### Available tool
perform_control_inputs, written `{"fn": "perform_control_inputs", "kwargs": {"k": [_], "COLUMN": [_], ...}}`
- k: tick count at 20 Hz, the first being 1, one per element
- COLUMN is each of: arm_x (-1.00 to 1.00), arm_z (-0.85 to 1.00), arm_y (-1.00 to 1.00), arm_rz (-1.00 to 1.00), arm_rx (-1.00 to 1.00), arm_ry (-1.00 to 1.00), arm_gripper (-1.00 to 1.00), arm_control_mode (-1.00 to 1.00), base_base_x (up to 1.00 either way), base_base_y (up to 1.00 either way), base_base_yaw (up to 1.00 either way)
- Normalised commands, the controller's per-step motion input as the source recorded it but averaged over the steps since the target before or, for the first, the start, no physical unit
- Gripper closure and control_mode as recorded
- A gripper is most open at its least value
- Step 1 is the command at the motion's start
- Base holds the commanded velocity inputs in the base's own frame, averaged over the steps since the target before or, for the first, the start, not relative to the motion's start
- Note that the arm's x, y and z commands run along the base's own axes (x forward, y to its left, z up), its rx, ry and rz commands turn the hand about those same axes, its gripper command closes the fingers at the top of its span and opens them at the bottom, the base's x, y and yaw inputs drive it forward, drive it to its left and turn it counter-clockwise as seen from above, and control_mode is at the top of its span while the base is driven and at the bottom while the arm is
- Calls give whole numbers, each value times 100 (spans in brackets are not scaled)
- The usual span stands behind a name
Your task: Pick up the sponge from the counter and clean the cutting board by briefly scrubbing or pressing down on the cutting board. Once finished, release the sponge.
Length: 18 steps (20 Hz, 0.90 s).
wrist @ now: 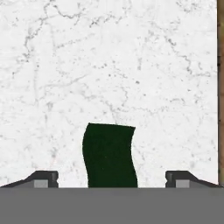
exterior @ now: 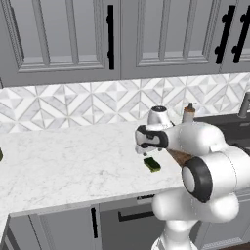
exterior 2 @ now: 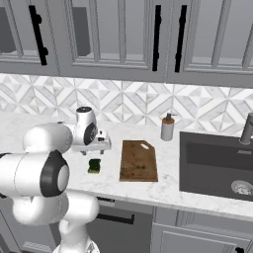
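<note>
Gripper (wrist: pixel 111 178) hovers spread directly above sponge (wrist: pixel 109 155).

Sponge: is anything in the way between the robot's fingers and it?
Nothing visible is. The sponge lies alone on the bare counter, and the open gripper sits above it with one fingertip on each side.

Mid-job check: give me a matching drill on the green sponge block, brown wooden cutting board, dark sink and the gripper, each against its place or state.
1. dark green sponge block
2. brown wooden cutting board
3. dark sink
4. gripper

a. set into the counter beside the tap
b. open, above the sponge
c. lying on white marble left of the board
d. flat between sponge and sink

Pairs: 1-c, 2-d, 3-a, 4-b
</note>
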Motion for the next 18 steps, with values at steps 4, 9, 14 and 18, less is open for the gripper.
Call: {"fn": "perform_control_inputs", "kwargs": {"k": [4,9,14,18], "arm_x": [-93,-88,-89,-65], "arm_z": [100,100,100,100], "arm_y": [-50,-24,-7,0], "arm_rz": [0,-3,-14,-14], "arm_rx": [22,17,9,4], "arm_ry": [-62,-62,-56,-44], "arm_gripper": [-100,-100,-100,-100], "arm_control_mode": [-100,-100,-100,-100], "base_base_x": [0,0,0,0], "base_base_y": [0,0,0,0], "base_base_yaw": [0,0,0,0]}}
